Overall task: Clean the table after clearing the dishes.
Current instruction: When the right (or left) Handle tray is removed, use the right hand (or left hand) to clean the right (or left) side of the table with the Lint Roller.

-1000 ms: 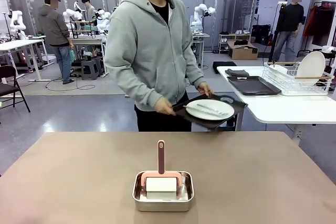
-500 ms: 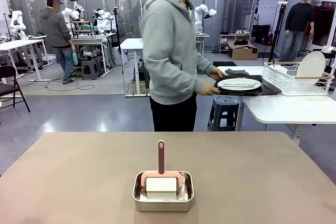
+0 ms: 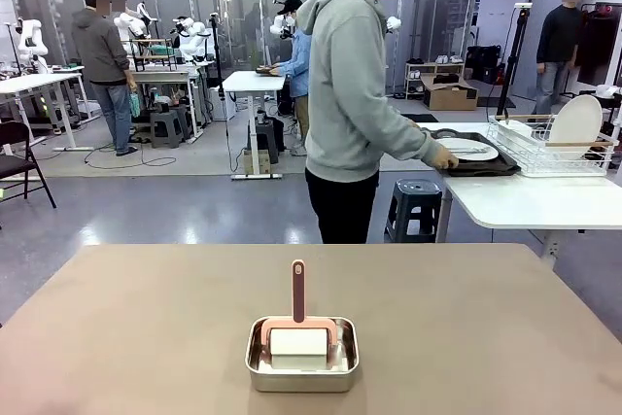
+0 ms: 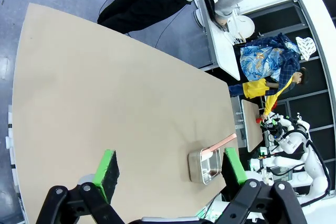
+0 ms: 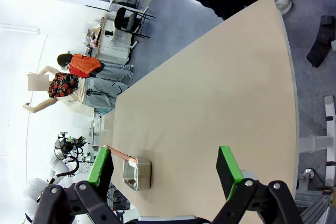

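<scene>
The pan (image 3: 301, 368) sits at the middle of the table's (image 3: 146, 318) near edge. The wiper (image 3: 297, 298) rests in it, its handle running toward the far edge. The dishes (image 3: 468, 149) are on the side table (image 3: 525, 203), by the person's hand (image 3: 445, 158). The left gripper (image 4: 170, 165) and right gripper (image 5: 164, 167) hang above, jaws apart and empty. The pan lies between them, neither plainly nearer.

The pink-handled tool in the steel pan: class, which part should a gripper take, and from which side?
Probably the pink handle: it is slim and juts clear beyond the steel pan's far rim, while the tool's white head sits boxed in by the pan walls. Come from above, fingers either side of the handle's narrow width.
</scene>
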Robot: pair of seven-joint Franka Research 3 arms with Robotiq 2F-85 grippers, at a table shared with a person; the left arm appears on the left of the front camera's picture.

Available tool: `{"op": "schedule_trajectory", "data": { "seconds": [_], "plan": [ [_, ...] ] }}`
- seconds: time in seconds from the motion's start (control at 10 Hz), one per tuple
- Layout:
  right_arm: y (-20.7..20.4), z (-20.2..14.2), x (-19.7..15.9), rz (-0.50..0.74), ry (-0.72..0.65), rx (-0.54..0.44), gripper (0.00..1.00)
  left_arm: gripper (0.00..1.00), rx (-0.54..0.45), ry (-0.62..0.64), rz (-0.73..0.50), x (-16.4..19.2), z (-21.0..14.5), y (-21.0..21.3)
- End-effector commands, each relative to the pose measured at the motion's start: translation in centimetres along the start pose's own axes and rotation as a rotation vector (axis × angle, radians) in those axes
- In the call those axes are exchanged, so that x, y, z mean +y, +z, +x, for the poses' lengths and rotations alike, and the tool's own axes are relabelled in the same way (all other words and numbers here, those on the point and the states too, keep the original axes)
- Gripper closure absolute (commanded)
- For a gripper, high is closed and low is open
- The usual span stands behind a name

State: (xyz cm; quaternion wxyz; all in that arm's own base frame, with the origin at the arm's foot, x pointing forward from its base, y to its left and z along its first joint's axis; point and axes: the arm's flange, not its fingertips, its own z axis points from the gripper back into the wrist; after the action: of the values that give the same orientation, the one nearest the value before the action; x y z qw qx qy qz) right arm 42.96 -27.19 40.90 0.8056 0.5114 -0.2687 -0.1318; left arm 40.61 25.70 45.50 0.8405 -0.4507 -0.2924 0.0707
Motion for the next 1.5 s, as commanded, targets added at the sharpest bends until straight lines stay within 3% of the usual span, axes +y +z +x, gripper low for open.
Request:
{"op": "schedule_trajectory", "data": {
  "seconds": [0.0, 0.3, 0.6, 1.1, 1.4],
  "plan": [
    [0.1, -0.2, 0.3, 0.005, 0.001, 0.0, 0.0, 0.0, 0.002, -0.005, -0.002, 0.0, 0.3, 0.3],
    [0.0, 0.0, 0.0, 0.0, 0.0, 0.0, 0.0, 0.0, 0.002, -0.005, -0.002, 0.0, 0.3, 0.3],
    [-1.9, 1.6, 5.5, -0.11, 0.232, 0.054, 0.0, 0.0, 0.002, -0.005, -0.002, 0.0, 0.3, 0.3],
    [-10.7, 0.1, 17.9, -0.183, 0.691, 0.325, 0.0, 0.0, 0.002, -0.005, -0.002, 0.0, 0.3, 0.3],
    [-21.0, -4.4, 25.0, -0.198, 0.997, 0.565, 0.0, 0.0, 0.002, -0.005, -0.002, 0.0, 0.3, 0.3]
  ]
}}
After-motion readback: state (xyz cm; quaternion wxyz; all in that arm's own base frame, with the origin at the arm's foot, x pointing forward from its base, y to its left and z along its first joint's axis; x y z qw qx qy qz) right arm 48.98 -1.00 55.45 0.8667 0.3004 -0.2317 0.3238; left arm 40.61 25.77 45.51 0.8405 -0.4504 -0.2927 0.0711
